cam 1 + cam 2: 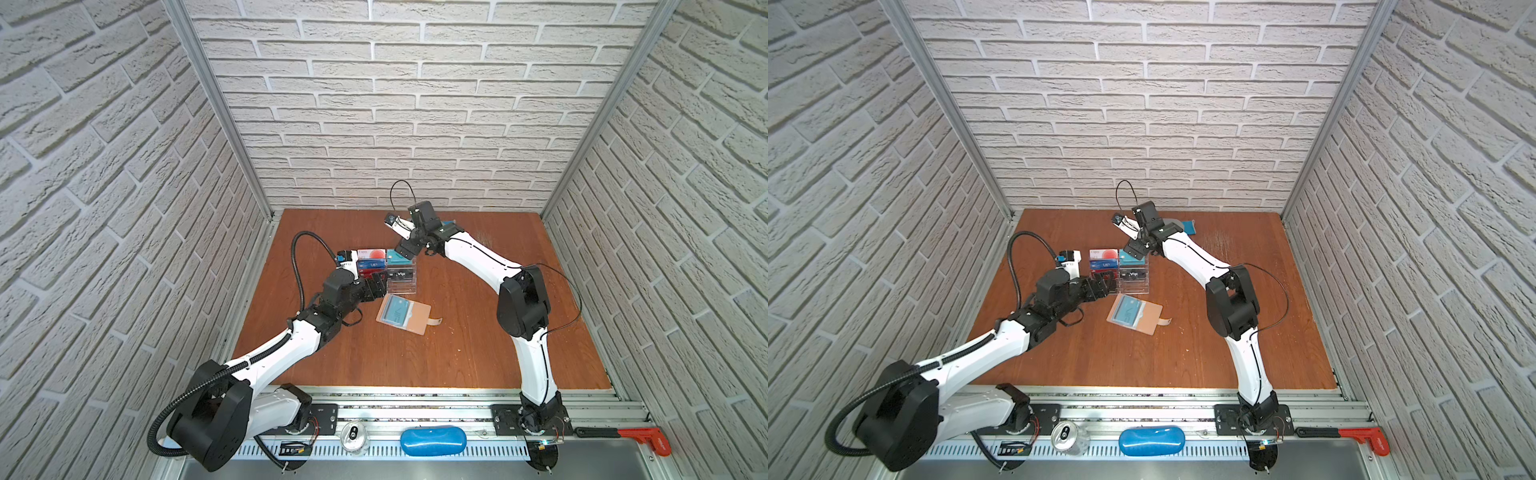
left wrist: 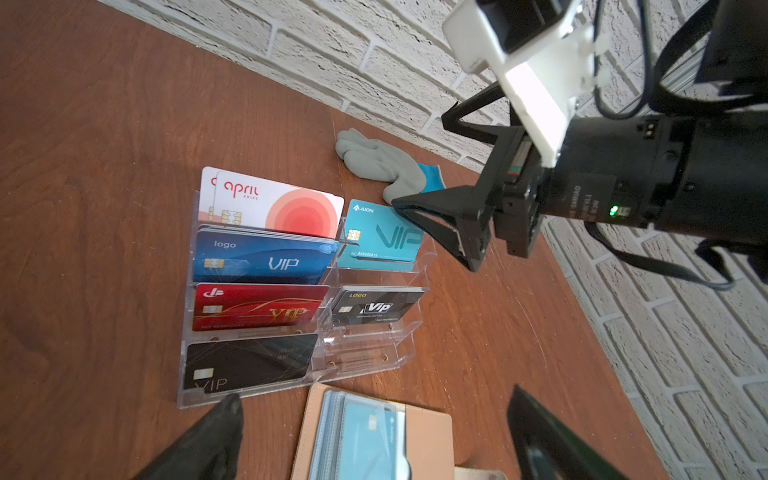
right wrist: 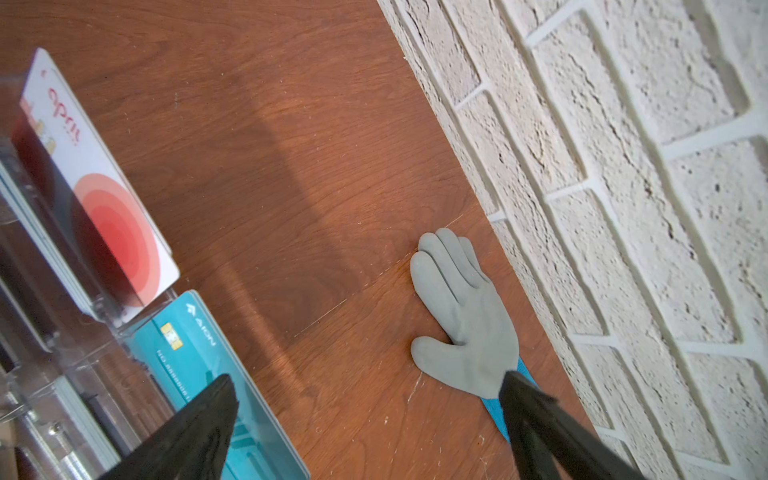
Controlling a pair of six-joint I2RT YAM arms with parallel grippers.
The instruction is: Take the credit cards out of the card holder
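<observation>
Hovering wide open, left gripper (image 1: pixel 375 286) just left of card holder (image 1: pixel 411 319) | right gripper (image 1: pixel 404 249) open, empty, at upper right of acrylic stand (image 1: pixel 401 287) holding credit cards (image 1: pixel 370 264) | card holder: tan, unfolded flat at frame centre, strap (image 1: pixel 434 321) loose, teal card (image 1: pixel 394 311) in sleeve.

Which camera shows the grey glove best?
The right wrist view: the glove lies close, nearly whole. The left wrist view shows it smaller, cuff partly hidden. In both top views the right arm mostly hides it.

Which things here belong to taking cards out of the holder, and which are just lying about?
Job: tan card holder; pale-blue card in its sleeve; credit cards in the clear acrylic stand.
Lying about: grey glove; drink can; blue oval case; red-and-black tool.
</observation>
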